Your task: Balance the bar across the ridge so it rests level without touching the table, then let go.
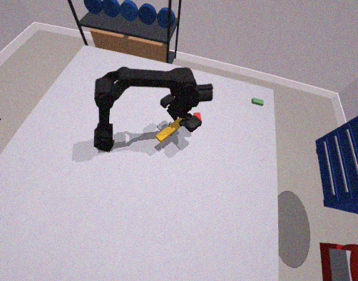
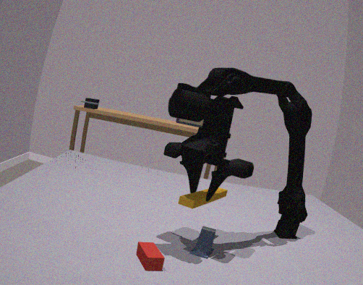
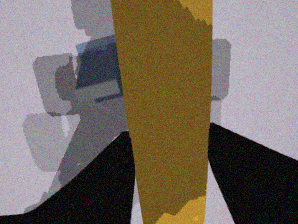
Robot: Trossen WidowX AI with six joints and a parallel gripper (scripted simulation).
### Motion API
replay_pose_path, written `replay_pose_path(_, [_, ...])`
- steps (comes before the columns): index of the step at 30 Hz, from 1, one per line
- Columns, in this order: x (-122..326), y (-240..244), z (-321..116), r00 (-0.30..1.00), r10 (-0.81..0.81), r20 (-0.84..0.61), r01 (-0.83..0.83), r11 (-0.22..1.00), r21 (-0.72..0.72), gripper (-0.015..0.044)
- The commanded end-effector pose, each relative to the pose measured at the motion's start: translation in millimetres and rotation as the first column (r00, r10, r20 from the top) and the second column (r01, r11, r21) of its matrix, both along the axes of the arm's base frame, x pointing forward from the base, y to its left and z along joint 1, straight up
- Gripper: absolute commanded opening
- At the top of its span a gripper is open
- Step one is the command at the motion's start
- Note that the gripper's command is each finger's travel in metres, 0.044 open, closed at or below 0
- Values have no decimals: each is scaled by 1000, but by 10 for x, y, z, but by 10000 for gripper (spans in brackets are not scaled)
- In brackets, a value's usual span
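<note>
The yellow bar (image 1: 165, 133) (image 2: 192, 200) (image 3: 167, 90) is held in the air, roughly level, above the table (image 1: 135, 214) (image 2: 82, 217). My gripper (image 1: 180, 120) (image 2: 201, 196) (image 3: 168, 136) is shut on it, with a finger on each long side, and both bar ends stick out past the fingers. The blue-grey ridge (image 2: 205, 243) (image 3: 97, 67) stands on the table below the bar, with a clear gap between them. In the wrist view the ridge shows upper left, partly hidden behind the bar. In the top view it is hidden or not distinguishable under the gripper.
A red block (image 1: 197, 116) (image 2: 151, 256) lies on the table near the ridge. A small green block (image 1: 257, 101) lies near the table's far right edge in the top view. The arm's base (image 1: 104, 138) (image 2: 290, 217) stands on the table on the other side of the ridge from the red block.
</note>
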State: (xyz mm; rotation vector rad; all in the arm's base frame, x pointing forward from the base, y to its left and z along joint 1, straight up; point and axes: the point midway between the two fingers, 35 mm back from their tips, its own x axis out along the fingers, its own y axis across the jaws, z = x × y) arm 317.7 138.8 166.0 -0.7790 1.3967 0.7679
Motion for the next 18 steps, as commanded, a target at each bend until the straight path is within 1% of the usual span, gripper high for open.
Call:
replay_pose_path(1, [-32,152,3,999,47,-2,-47,999,4,0])
replay_pose_path(11, [-174,493,5,989,146,-2,-146,989,4,0])
replay_pose_path(18, [-185,522,-34,988,153,-2,-153,988,4,0])
